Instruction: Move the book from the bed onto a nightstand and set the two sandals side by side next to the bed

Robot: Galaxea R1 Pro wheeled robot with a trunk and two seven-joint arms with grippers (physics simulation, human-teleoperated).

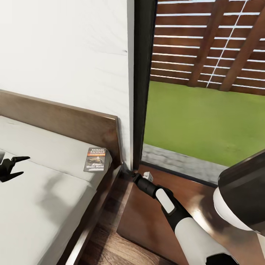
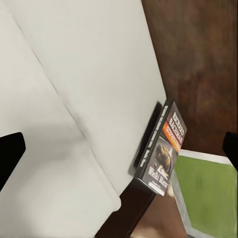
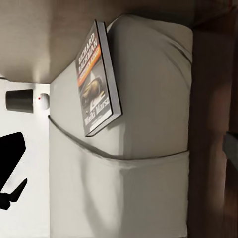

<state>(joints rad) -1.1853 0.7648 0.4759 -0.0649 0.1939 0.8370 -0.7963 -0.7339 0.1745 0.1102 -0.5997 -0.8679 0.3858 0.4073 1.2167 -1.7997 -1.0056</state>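
You're facing a white wall [image 1: 66, 48] beside a black-framed window [image 1: 141, 84]; grass [image 1: 202, 117] and a slatted fence [image 1: 209, 40] are showing outside, wood-plank floor [image 1: 110, 250] running below.

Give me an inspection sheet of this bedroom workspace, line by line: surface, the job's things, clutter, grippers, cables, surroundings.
Surface: light-grey mattress on the dark wood bed; glossy dark-brown nightstand top beside it.
Job's things: small dark paperback book with an orange band lies on the mattress corner by the headboard; sandals: nothing seen.
Clutter: nothing seen.
Grippers: left gripper open above the mattress, empty; right gripper: state unclear, its arm reaches toward the bed corner.
Cables: nothing seen.
Surroundings: white wall, black-framed window, grass, slatted fence.
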